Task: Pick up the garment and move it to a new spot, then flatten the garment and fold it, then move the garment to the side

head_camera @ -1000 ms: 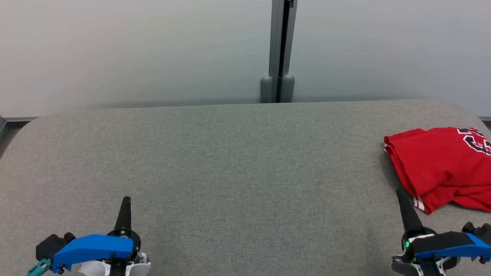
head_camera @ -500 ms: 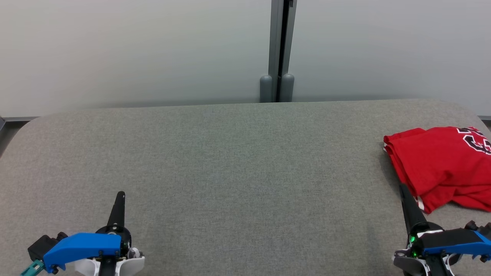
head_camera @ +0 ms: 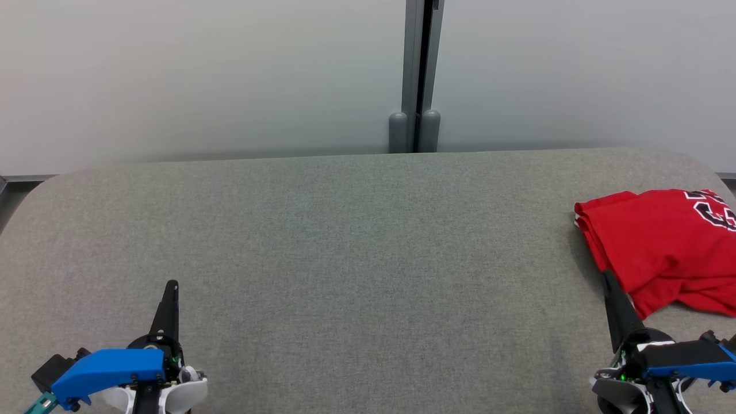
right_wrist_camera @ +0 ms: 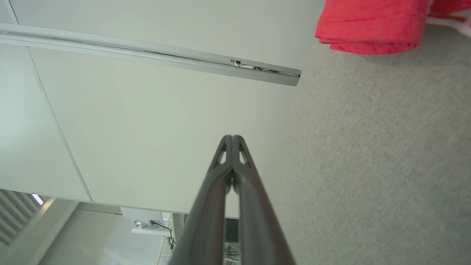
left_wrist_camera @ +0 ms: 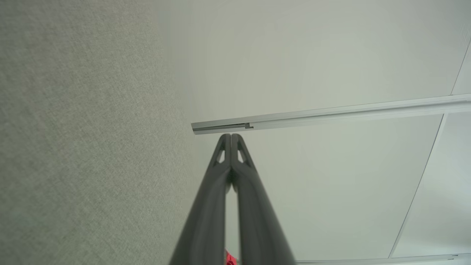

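Note:
The garment (head_camera: 661, 247) is a red jersey with black-and-white lettering, lying folded near the right edge of the grey padded table (head_camera: 356, 241). Its rolled edge also appears in the right wrist view as red cloth (right_wrist_camera: 371, 25) at the top right. My right gripper (head_camera: 607, 277) is shut and empty, its tip just in front of the garment's near-left corner. My left gripper (head_camera: 171, 285) is shut and empty near the table's front left, far from the garment. Both wrist views show the fingers pressed together, left (left_wrist_camera: 230, 137) and right (right_wrist_camera: 232, 138).
Pale wall panels rise behind the table, with a grey vertical post (head_camera: 415, 75) at the middle back. The table's rounded corners lie at the far left and far right. A wide stretch of bare grey surface lies between the two grippers.
Both grippers have risen slightly, the left one also drifting left. The garment has stayed where it was.

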### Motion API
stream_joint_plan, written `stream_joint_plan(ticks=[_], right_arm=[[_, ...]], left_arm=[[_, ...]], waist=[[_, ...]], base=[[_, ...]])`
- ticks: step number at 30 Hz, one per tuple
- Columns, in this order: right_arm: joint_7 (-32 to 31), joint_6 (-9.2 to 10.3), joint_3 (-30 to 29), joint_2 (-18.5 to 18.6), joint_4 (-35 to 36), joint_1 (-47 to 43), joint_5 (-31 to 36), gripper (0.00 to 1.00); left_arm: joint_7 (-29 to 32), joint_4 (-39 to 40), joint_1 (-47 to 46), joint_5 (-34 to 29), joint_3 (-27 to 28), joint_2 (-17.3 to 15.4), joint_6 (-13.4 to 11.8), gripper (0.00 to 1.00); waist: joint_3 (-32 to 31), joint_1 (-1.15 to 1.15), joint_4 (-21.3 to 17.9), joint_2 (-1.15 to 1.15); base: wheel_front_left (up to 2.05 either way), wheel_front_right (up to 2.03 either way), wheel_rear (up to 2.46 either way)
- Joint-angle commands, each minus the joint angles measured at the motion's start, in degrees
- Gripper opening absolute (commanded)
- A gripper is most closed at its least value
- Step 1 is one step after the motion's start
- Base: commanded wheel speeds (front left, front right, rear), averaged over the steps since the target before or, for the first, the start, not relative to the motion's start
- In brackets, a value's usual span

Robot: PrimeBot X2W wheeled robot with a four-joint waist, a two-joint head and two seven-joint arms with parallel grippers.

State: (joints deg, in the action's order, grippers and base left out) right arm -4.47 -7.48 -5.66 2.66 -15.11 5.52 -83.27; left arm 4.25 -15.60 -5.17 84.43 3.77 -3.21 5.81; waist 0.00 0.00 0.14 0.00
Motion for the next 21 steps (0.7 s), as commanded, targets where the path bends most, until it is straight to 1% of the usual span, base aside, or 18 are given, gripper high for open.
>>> stream_joint_plan(ticks=[1, 21], right_arm=[[-0.2, -0.02, -0.2, 0.3, 0.6, 0.7, -1.1, 0.00], [-2.2, -0.02, -1.0, 0.4, 1.2, 1.1, -8.9, 0.00]], left_arm=[[0.3, 0.5, -1.2, 1.0, 0.7, 0.1, 0.4, 0.00], [2.4, 1.7, -1.3, 7.8, 2.9, 0.4, 2.0, 0.00]], waist=[[0.0, 0.00, 0.0, 0.00], [0.2, 0.00, -0.1, 0.00]], base=[[0.00, 0.00, 0.00], [0.00, 0.00, 0.00]])
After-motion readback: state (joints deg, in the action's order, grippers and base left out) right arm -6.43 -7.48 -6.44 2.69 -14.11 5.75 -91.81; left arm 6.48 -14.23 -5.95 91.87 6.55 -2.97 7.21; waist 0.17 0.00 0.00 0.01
